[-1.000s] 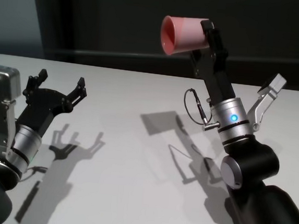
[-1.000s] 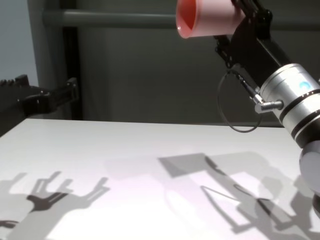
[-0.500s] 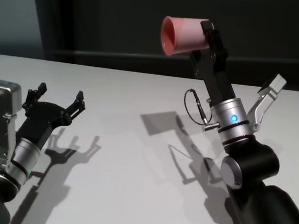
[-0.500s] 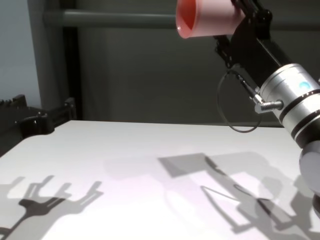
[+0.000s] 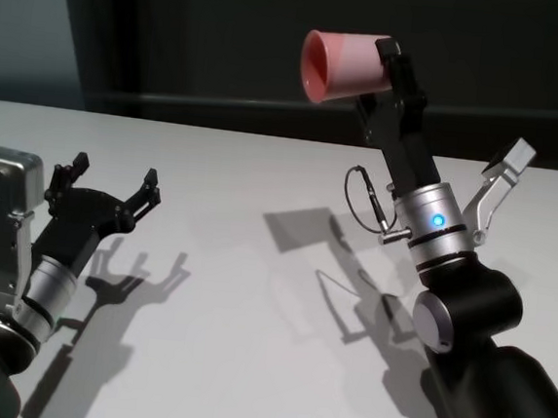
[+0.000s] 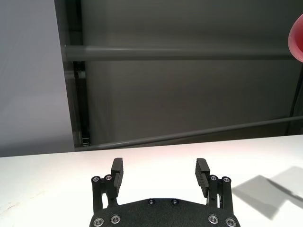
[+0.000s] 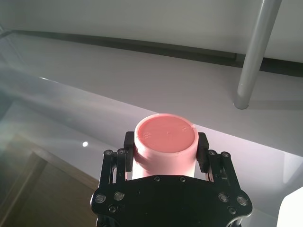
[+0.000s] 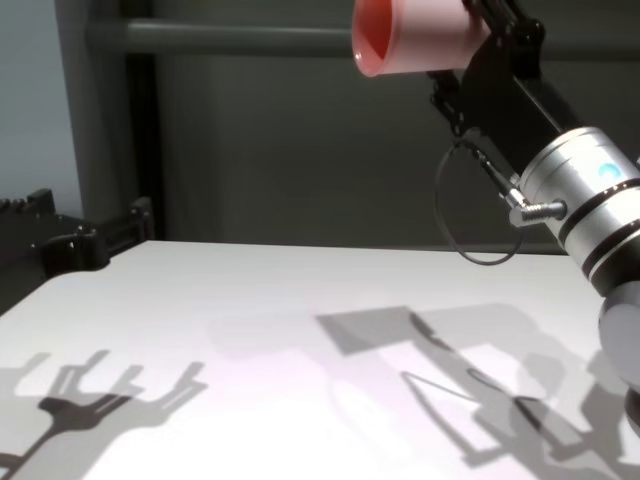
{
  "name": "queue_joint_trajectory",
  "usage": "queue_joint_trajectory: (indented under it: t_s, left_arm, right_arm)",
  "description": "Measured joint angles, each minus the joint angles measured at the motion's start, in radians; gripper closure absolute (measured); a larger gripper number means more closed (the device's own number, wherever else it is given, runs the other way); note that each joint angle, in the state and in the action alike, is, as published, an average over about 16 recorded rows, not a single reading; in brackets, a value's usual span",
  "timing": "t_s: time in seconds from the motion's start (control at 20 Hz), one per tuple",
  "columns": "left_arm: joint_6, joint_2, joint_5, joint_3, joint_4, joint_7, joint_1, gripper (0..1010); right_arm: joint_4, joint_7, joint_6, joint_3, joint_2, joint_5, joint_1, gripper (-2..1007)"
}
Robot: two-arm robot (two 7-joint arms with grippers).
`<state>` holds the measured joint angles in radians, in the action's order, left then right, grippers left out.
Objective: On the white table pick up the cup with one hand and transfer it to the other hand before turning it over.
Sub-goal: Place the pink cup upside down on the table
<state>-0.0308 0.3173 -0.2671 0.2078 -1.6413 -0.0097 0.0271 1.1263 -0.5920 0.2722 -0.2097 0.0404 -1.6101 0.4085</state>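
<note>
The pink cup [image 5: 340, 66] hangs high over the white table [image 5: 232, 293], lying on its side with its mouth toward the left. My right gripper [image 5: 374, 73], on the blue-lit arm, is shut on the cup near its base. In the right wrist view the cup's base [image 7: 164, 132] sits between the two fingers [image 7: 129, 142]. My left gripper [image 5: 111, 177] hovers low over the table's left side, far from the cup, open and holding nothing. The left wrist view shows its fingers [image 6: 117, 166] spread wide, with the cup's edge [image 6: 298, 40] far off.
A dark wall with a grey horizontal bar [image 8: 220, 38] stands behind the table. A thin cable loop [image 5: 363, 202] hangs at the right wrist. Shadows of both arms fall on the tabletop [image 8: 300, 330].
My left gripper has sunk a little lower toward the table and stayed open. The right arm and the cup have not moved.
</note>
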Motion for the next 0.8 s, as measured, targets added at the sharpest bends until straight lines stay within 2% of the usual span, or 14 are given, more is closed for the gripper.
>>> queue_joint_trajectory:
  t_s: [0.2, 0.4, 0.6, 0.8]
  left_arm:
    - [0.002, 0.0, -0.001, 0.0, -0.001, 0.001, -0.001, 9]
    - [0.004, -0.001, -0.003, 0.0, -0.003, 0.003, -0.001, 9]
    - [0.005, -0.001, -0.004, 0.0, -0.003, 0.004, -0.001, 9]
    - [0.006, -0.001, -0.005, 0.0, -0.004, 0.004, -0.002, 9]
  right_arm:
    - [0.007, 0.002, -0.004, -0.003, -0.005, 0.003, -0.002, 267]
    - [0.025, 0.01, -0.015, -0.01, -0.019, 0.013, -0.005, 267]
    - [0.05, 0.022, -0.028, -0.02, -0.041, 0.028, -0.009, 267]
    - [0.081, 0.044, -0.048, -0.037, -0.072, 0.051, -0.014, 267]
